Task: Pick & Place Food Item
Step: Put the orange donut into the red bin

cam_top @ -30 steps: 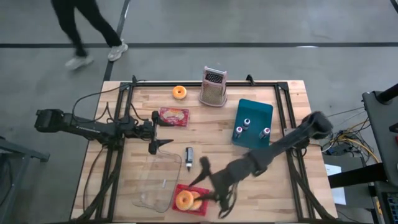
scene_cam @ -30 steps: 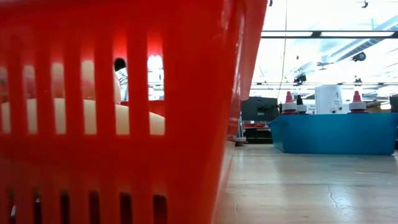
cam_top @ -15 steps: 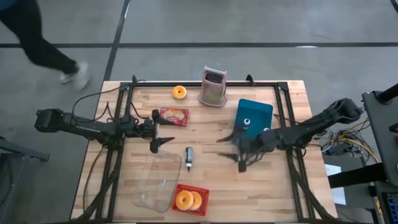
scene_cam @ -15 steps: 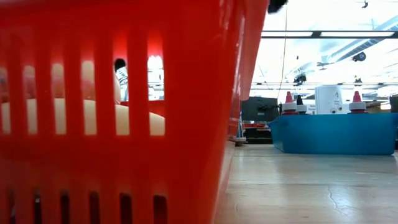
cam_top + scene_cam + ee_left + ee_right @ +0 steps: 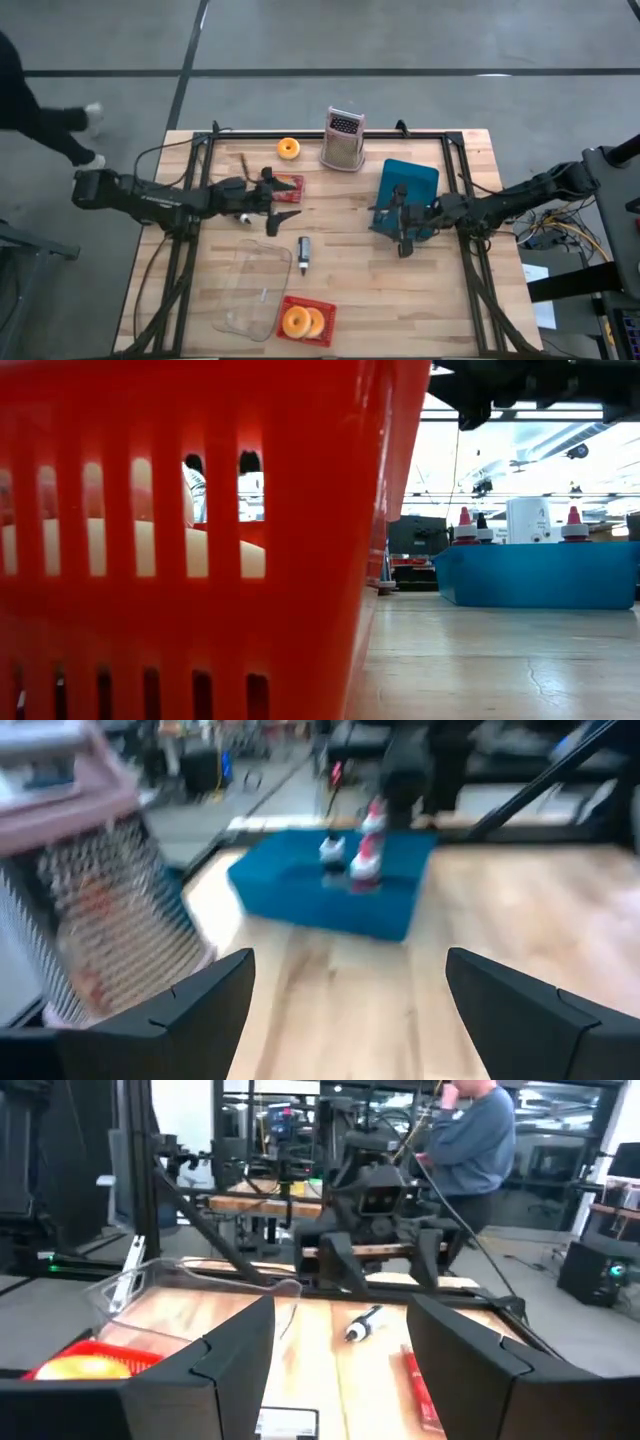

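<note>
Seen from above, my slatted wooden desk point(image 5: 340, 300) carries a red plastic basket point(image 5: 306, 321) at lower centre of the frame, with two glazed, ring-shaped donuts point(image 5: 303, 322) lying side by side inside it. A third donut point(image 5: 288, 148) sits alone near the upper edge, beside a boxy metal grater point(image 5: 343, 139) with a pink top. A clear plastic tray point(image 5: 254, 292) lies just left of the basket, a flat red packet point(image 5: 285, 186) and a small dark marker point(image 5: 303, 251) rest mid-desk, and a blue tray point(image 5: 409, 192) of capped bottles stands right of centre.

My left pincer point(image 5: 280, 205) hangs left of centre beside the red packet, jaws spread wide and empty. My right pincer point(image 5: 398, 228) hovers at the blue tray's near edge, jaws apart, gripping nothing.
</note>
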You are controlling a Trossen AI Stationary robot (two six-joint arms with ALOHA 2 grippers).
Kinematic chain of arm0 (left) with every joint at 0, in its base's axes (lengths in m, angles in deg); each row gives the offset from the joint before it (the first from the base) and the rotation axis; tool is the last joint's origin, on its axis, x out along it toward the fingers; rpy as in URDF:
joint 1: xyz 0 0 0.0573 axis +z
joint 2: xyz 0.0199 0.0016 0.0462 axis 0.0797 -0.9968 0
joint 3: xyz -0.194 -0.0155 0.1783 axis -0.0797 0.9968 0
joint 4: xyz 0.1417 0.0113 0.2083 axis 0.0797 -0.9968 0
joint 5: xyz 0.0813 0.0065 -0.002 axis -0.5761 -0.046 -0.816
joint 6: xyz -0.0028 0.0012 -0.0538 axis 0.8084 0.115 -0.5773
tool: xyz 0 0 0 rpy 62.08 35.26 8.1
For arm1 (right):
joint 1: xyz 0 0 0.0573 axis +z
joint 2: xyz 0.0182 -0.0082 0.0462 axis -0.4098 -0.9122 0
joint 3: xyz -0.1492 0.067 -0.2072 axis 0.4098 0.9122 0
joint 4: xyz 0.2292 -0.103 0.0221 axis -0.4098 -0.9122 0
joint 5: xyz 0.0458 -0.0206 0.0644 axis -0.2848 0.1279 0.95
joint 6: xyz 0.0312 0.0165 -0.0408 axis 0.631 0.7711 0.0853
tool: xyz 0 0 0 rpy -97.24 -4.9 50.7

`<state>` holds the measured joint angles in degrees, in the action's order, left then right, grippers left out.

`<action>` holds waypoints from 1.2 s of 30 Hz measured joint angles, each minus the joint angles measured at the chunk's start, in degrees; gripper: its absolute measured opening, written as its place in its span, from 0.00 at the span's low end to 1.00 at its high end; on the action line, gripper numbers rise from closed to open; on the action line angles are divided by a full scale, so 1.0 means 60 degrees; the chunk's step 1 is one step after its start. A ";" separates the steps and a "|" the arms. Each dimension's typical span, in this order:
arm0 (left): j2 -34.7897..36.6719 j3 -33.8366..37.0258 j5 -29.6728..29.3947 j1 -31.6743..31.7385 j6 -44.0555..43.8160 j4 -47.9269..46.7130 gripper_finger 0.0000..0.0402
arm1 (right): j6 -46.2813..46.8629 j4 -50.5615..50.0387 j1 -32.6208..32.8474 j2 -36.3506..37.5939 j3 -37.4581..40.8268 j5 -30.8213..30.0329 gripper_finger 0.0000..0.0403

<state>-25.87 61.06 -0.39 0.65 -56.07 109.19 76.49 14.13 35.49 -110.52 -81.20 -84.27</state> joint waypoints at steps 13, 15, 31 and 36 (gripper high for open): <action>-0.1878 -0.2745 0.0339 0.1674 0.0092 -0.3721 0.83 | -0.0015 -0.0029 -0.1308 0.0236 0.0547 0.2337 0.56; -0.2058 -0.3127 0.0357 0.1835 0.0098 -0.4437 0.83 | -0.0298 -0.0022 -0.1339 0.0201 0.0567 0.2769 0.56; -0.2446 -0.3684 0.0915 0.2851 0.0500 -0.5546 0.83 | -0.0745 -0.0036 -0.1331 0.0236 0.0585 0.4954 0.56; -0.2446 -0.3681 0.0947 0.2851 0.0597 -0.5551 0.83 | -0.0724 -0.0027 -0.1327 0.0236 0.0585 0.4905 0.56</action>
<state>-40.55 38.98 5.29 17.76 -52.49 75.89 72.15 13.97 27.53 -109.10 -77.69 -54.84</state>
